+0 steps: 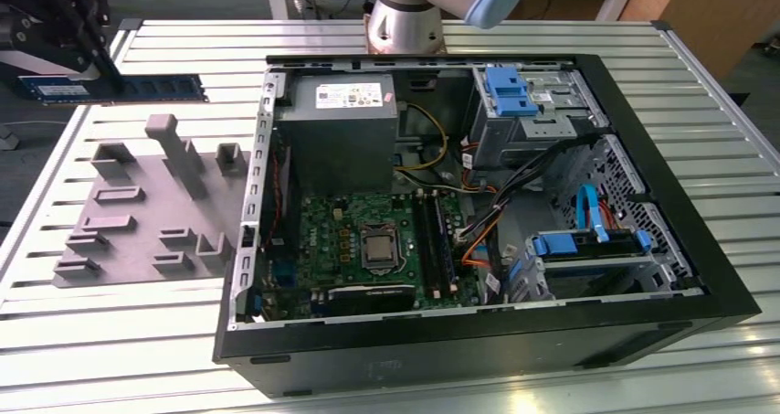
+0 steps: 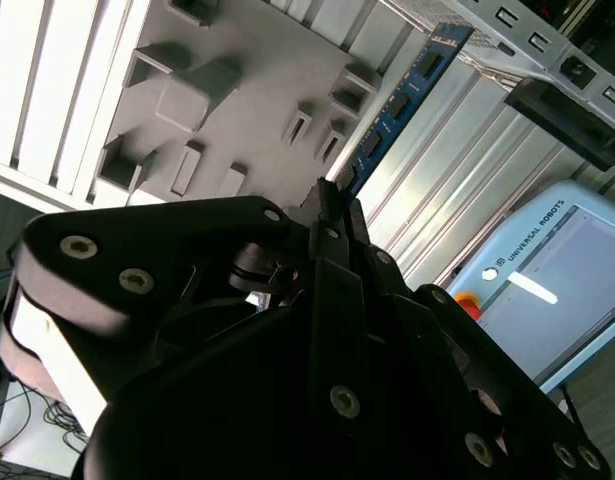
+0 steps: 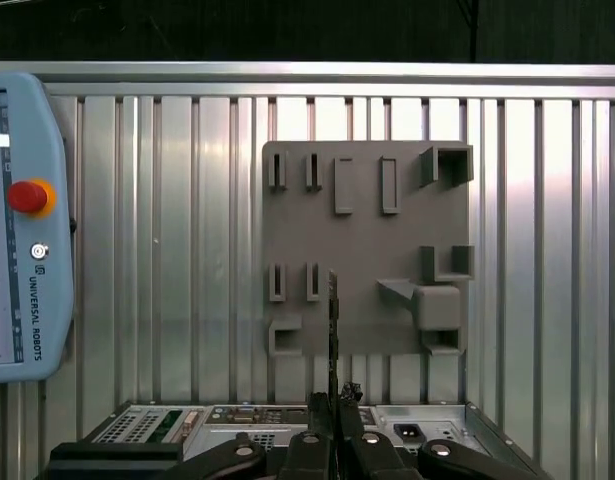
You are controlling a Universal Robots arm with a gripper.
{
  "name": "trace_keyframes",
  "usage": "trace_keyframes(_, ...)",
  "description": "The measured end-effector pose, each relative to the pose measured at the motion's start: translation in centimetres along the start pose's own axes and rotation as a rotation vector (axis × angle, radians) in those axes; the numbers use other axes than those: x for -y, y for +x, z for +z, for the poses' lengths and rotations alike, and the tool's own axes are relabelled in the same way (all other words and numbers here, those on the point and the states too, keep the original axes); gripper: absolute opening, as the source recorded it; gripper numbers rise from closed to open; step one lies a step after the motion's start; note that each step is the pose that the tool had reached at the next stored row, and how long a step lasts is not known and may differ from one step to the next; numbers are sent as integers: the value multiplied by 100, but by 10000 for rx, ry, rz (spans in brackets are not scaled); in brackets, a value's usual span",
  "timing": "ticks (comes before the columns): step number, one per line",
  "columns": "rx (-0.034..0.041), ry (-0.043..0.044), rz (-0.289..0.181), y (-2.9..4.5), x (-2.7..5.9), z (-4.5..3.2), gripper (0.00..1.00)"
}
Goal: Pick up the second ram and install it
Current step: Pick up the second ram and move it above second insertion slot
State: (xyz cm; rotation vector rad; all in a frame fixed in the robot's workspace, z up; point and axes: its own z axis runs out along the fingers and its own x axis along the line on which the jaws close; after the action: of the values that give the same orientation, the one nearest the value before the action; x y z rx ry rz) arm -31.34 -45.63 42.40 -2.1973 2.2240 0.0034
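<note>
Got the gripper [image 1: 102, 87] pinched shut on the blue ram stick [image 1: 152, 89], held level over the metal table [image 1: 219, 44], just past the grey slotted tray [image 1: 146, 172] on the exterior view's left. Well apart from the open PC case [image 1: 488, 341] and its green motherboard [image 1: 323, 240].

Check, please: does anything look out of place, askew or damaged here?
Nothing looks spilled or broken. The second ram is clamped in the gripper, outside the open computer case, near the grey holder plate.
</note>
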Motion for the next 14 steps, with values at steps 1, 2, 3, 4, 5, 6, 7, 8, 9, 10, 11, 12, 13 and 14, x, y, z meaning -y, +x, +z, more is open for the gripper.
trace_keyframes(1,0,0,0,0,17,0,14)
trace_keyframes(2,0,0,0,0,39,0,14)
trace_keyframes(3,0,0,0,0,65,1,14)
trace_keyframes(4,0,0,0,-1,93,1,14)
trace_keyframes(5,0,0,0,-1,121,1,14)
trace_keyframes(6,1,0,0,-2,147,2,14)
trace_keyframes(7,0,0,1,-2,174,2,14)
trace_keyframes(8,0,0,1,-3,201,2,14)
trace_keyframes(9,1,1,0,-3,225,3,14)
trace_keyframes(10,1,0,0,-3,242,3,14)
trace_keyframes(11,0,0,0,-3,260,3,14)
trace_keyframes(12,0,0,0,-3,277,2,14)
trace_keyframes(13,0,-1,0,-3,294,3,14)
trace_keyframes(14,0,0,-1,-4,311,3,14)
